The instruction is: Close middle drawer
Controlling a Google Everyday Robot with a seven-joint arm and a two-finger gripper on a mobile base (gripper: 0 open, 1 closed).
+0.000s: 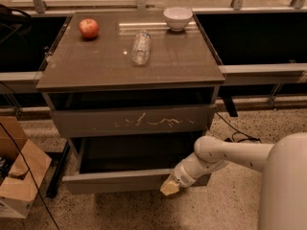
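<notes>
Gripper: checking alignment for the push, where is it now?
In the camera view the gripper is low, right of centre, by the right part of the front of the open middle drawer, below the scratched drawer front.

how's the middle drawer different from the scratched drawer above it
The middle drawer is pulled out farther than the scratched drawer. The middle drawer's front is plain; the scratched drawer's bears pale squiggles. The end effector is at the middle drawer's front, not the scratched drawer's. Both are grey.

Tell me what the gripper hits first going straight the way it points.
Probably the flat front of the middle drawer: the gripper sits low at its right end, pointing down-left at it. Depth is unclear; it may already touch.
</notes>
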